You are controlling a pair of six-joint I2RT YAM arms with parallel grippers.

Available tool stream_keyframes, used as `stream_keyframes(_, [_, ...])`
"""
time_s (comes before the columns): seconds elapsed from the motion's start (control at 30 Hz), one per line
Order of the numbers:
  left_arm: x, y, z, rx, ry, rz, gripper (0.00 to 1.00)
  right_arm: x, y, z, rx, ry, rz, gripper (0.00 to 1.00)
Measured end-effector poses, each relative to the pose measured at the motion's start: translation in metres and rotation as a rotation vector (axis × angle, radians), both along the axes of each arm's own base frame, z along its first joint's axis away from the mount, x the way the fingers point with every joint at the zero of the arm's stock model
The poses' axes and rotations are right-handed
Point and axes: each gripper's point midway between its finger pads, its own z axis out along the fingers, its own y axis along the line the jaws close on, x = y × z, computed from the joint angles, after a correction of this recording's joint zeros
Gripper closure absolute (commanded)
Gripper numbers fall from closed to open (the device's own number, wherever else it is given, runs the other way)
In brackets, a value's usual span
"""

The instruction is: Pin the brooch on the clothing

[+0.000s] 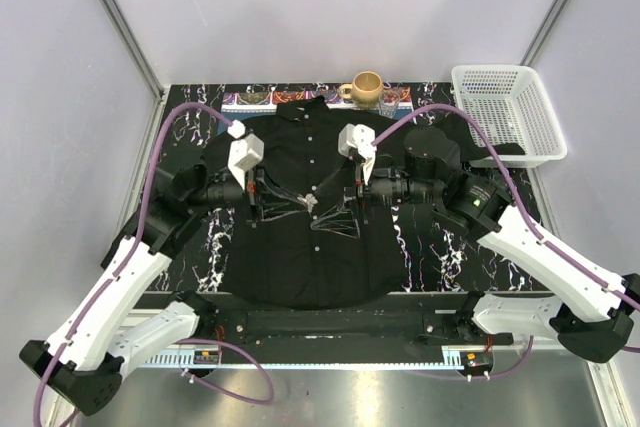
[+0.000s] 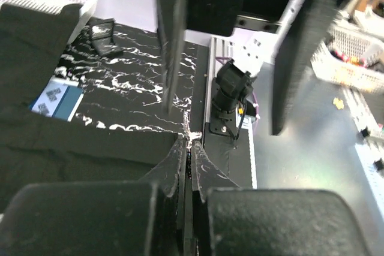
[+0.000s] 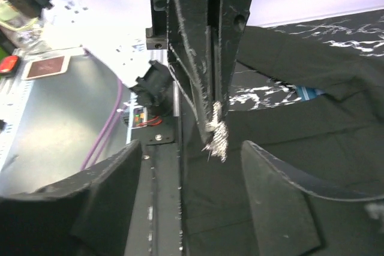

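On the left, the left gripper point(image 1: 304, 201) reaches across the large black button-up shirt point(image 1: 300, 262), which lies spread flat on the black marbled counter point(image 1: 425, 247). Its fingers are clenched together, and at their very tips they pinch the tiny silvery, irregular brooch point(image 3: 218, 135). The brooch sits over the middle of the shirt front, close to the row of white buttons. It does not touch the cloth.

The ornament looks light, hard and uneven, so it will likely twist or slip in a narrow pinch. Its pin is thin and probably bends easily. The best hold is across the ornament's body, with the pin side left free and pointing at the fabric.

The shirt is soft and limp. It will likely dimple and slide under a pushing point rather than let it through, so it needs holding taut, or lifting into a small fold just beside the brooch.

On the right, the right gripper point(image 3: 191, 148) is released. Its fingers stand wide apart on either side of the brooch and hold nothing, which leaves it free to brace the cloth.
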Motion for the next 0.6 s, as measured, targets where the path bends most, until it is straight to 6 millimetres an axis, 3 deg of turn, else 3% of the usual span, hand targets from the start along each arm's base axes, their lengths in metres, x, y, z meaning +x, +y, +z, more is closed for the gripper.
stream_keyframes(0.03, [0.006,0.004,-0.002,0.006,0.022,0.024,1.00,0.002,0.000,0.001,0.000,-0.002,-0.013,0.13])
stream_keyframes(0.23, [0.043,0.035,-0.002,0.012,0.151,0.208,1.00,0.025,-0.016,-0.003,-0.048,-0.057,-0.143,0.10])
stream_keyframes(0.4, [0.071,0.064,0.003,0.008,0.195,0.347,1.00,0.059,-0.023,-0.020,-0.161,-0.130,-0.221,0.09])
stream_keyframes(0.5, [0.095,0.081,-0.003,0.002,0.240,0.438,1.00,0.085,-0.016,-0.051,-0.266,-0.132,-0.225,0.08])
stream_keyframes(0.6, [0.123,0.100,-0.019,0.000,0.313,0.524,1.00,0.110,-0.005,-0.102,-0.408,-0.092,-0.201,0.14])
